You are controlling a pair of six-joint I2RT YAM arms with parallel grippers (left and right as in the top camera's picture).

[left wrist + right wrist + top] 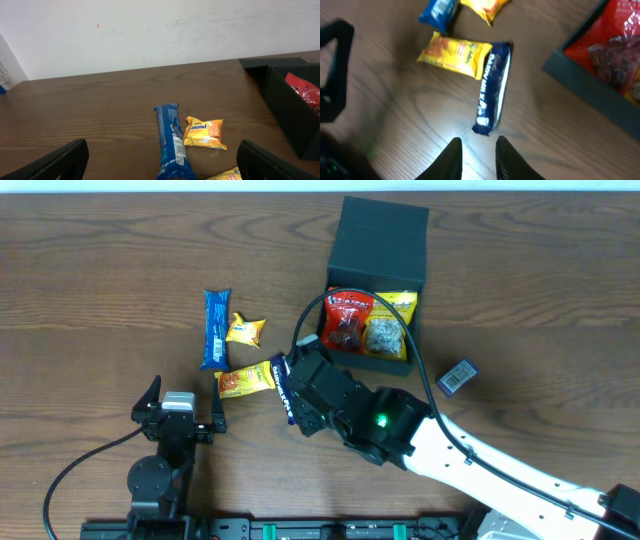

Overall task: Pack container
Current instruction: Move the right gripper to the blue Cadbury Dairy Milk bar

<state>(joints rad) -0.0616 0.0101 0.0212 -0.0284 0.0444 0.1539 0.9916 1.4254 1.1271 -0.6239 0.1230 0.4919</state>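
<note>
The container is a dark box at the back, its flap lid open; a wall of it shows in the right wrist view and in the left wrist view. Inside lie a red packet and a yellow packet. My right gripper is only slightly open and empty, hovering just short of the near end of a dark blue bar that lies flat on the table. In the overhead view the bar shows at the arm's left edge. My left gripper is wide open and empty.
Left of the box lie a blue bar, a small yellow packet and a yellow packet touching the dark blue bar. A small grey-blue packet lies right of the box. A black cable arcs over the box front.
</note>
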